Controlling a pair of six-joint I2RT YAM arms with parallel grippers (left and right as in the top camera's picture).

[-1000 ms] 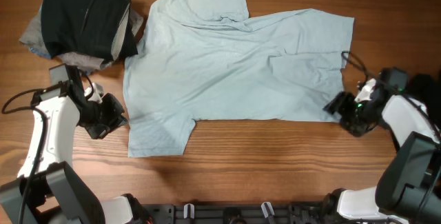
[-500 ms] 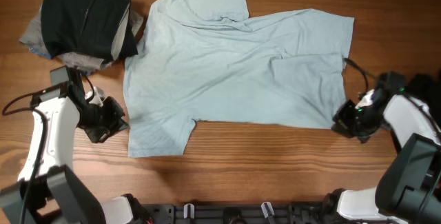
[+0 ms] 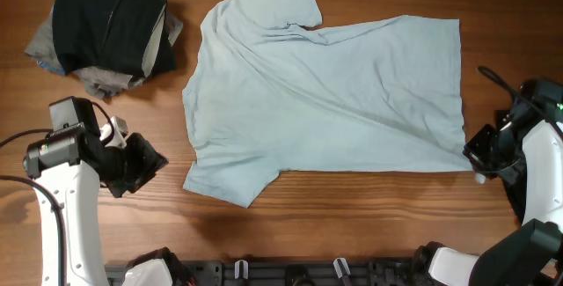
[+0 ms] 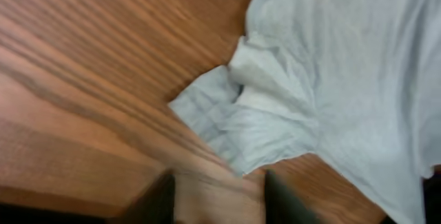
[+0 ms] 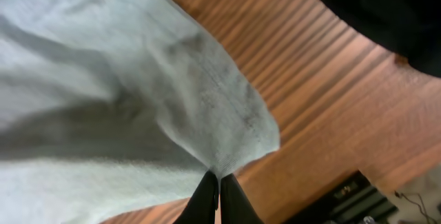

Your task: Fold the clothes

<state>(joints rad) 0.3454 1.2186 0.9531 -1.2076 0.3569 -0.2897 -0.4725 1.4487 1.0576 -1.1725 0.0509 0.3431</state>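
Observation:
A pale blue T-shirt lies spread across the middle of the table, collar to the left and hem to the right. My right gripper is shut on its lower right hem corner; in the right wrist view the closed fingertips pinch the fabric. My left gripper stands open to the left of the lower sleeve and apart from it. In the left wrist view only bare wood shows between its blurred fingers, with the sleeve just ahead. A pile of black and grey clothes sits at the back left.
Wooden table all around the shirt. A black bar with clips runs along the front edge. Something dark fills the upper right corner of the right wrist view.
My right gripper shut on the hem corner and pulled the whole shirt to the right, smoothing it. My left gripper opened and rose.

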